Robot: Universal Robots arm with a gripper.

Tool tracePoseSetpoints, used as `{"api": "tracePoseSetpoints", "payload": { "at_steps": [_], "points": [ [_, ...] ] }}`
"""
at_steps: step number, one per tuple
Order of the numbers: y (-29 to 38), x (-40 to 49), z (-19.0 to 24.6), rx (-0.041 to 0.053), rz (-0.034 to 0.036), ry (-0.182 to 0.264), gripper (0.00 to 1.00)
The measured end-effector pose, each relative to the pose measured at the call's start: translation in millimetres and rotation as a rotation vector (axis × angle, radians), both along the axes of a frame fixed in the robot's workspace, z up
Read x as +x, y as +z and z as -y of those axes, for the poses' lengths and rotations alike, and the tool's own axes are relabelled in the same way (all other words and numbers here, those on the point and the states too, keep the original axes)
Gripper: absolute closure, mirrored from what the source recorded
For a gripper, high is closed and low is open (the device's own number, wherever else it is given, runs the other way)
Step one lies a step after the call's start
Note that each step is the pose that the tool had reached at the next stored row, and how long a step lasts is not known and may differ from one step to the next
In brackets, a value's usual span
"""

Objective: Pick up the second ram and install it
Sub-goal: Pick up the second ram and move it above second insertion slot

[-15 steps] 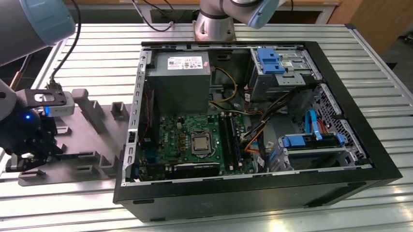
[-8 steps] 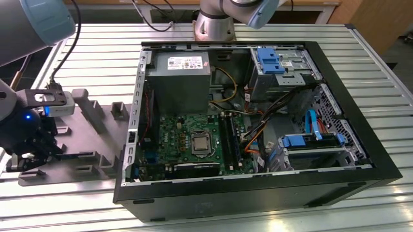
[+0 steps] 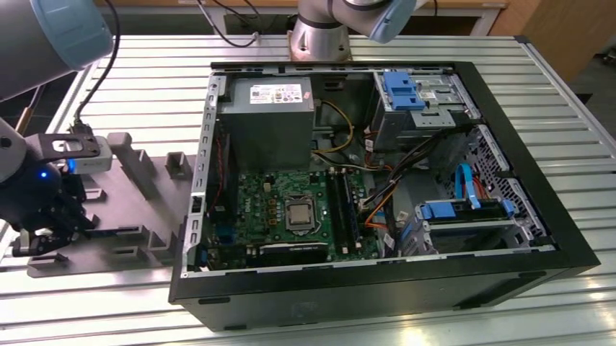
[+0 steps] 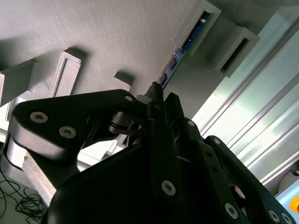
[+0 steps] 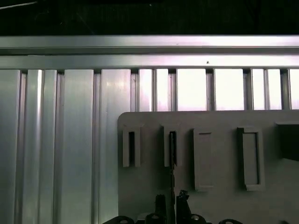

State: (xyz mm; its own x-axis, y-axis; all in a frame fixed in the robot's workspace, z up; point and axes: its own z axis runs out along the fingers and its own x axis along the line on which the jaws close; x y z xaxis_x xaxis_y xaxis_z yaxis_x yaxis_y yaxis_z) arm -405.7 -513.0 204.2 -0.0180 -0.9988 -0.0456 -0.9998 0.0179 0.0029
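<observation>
Jaws of my black gripper (image 5: 172, 206) sit close on either side of the thin blue-green circuit-board stick, the second ram (image 4: 186, 43), though I cannot tell whether they are clamped on it or merely flank it. It stands on edge in a narrow slot near a corner of the grey moulded plastic tray (image 3: 125, 205). That tray lies on the ribbed aluminium tabletop (image 3: 144, 65) by its edge at the exterior view's left, beside the open black computer case (image 3: 385, 295) holding the green motherboard (image 3: 255, 209).
</observation>
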Motion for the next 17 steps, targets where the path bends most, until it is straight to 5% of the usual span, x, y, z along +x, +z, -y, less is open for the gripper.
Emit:
{"api": "tracePoseSetpoints", "payload": {
  "at_steps": [17],
  "points": [
    [-2.2, 0.0, -1.0, 0.0049, -0.0009, 0.003, 0.76]
  ]
}}
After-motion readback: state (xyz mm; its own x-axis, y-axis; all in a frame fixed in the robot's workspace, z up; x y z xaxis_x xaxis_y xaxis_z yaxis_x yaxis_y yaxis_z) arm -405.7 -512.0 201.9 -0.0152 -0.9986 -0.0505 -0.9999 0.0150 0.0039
